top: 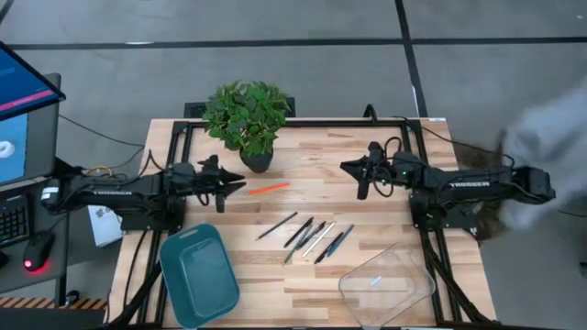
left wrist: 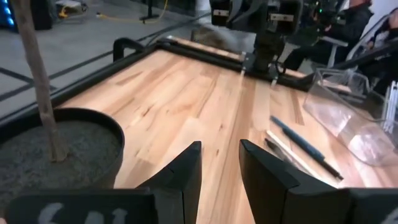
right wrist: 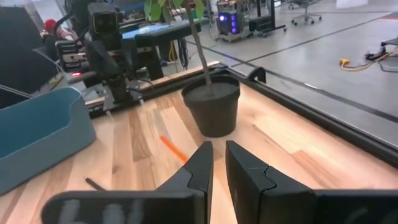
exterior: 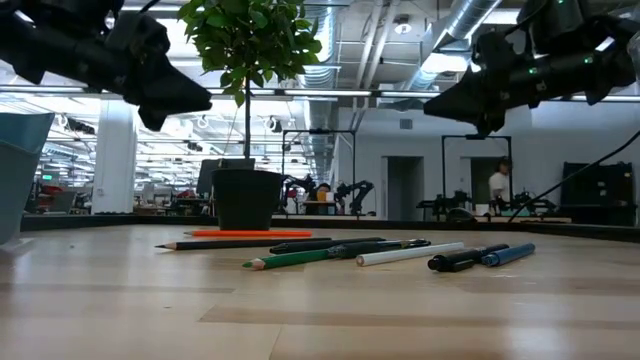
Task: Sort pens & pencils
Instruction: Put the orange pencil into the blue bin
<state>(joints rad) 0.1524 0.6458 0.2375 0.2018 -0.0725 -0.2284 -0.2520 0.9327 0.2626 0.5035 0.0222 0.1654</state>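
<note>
Both claws hung above the table's back half, left gripper (top: 240,186) and right gripper (top: 347,166) each slightly apart, pens (top: 312,236) loose mid-table with bare wood around them.

The wooden table (top: 303,275) bears pens and pencils (top: 307,236), a potted plant (top: 248,119) and two trays (teal (top: 199,275), clear (top: 385,284)).

From straight overhead we see the whole table (top: 367,197), the potted plant (top: 248,117) upper centre of the frame. At table-top level we look across the pens and pencils (exterior: 400,252), close in mid-frame, into the room behind. From the left wrist we face the far arm beyond the clear bin (left wrist: 348,118) at right. From the right wrist we face the plant pot (right wrist: 212,107) at centre, shared with the low view.
</note>
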